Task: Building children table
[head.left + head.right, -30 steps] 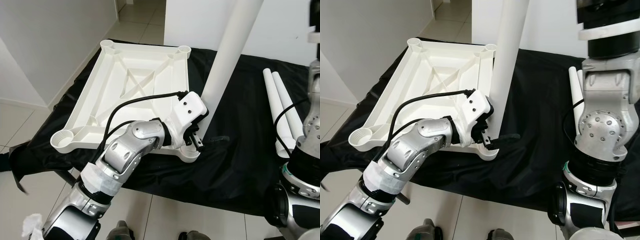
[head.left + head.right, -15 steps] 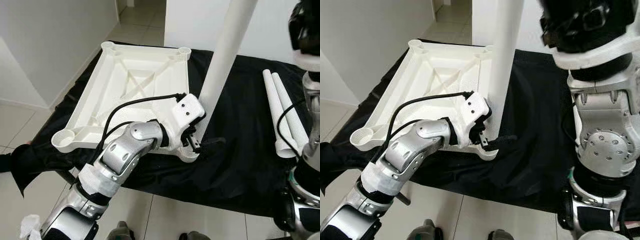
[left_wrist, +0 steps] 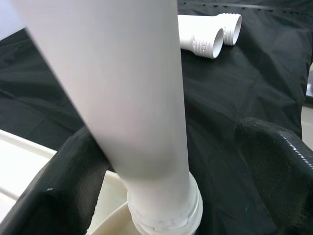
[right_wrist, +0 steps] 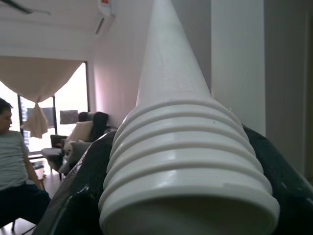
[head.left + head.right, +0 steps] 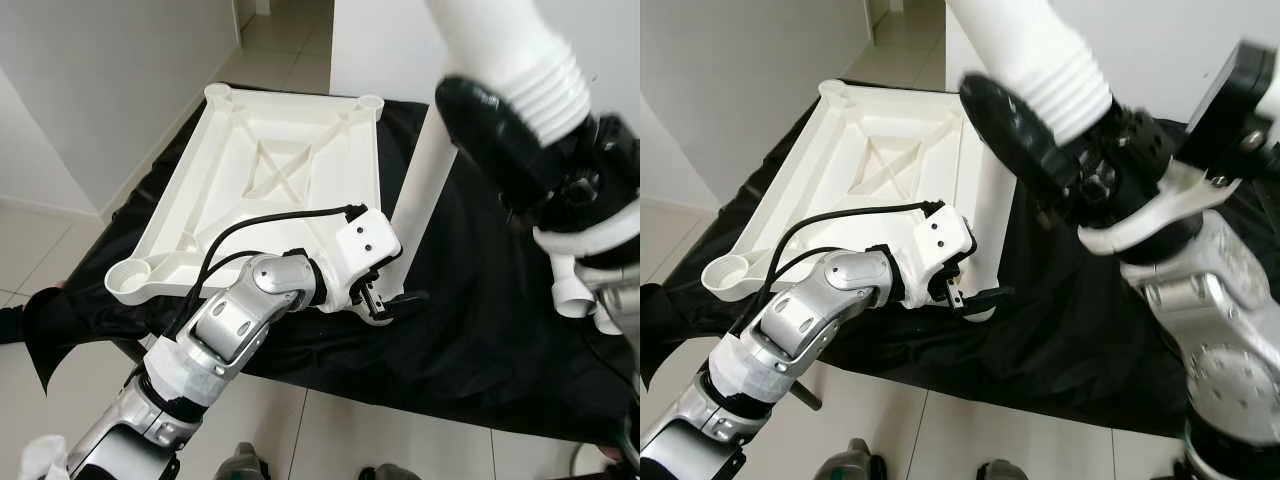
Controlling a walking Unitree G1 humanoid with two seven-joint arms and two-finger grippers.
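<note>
now | right gripper clamps white ribbed-end leg | left gripper spread around upright leg in tabletop socket

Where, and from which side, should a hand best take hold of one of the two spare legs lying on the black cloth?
Grip a spare leg around its smooth round shaft, behind the threaded end, probably coming from above. It lies flat against its twin, so only the top and outer side are free.

Black cloth draped over the work surface and hanging past its near edge, pale tiled floor below and beyond the cloth, white wall to the cloth's left, seated person by a curtained window, air conditioner above.
</note>
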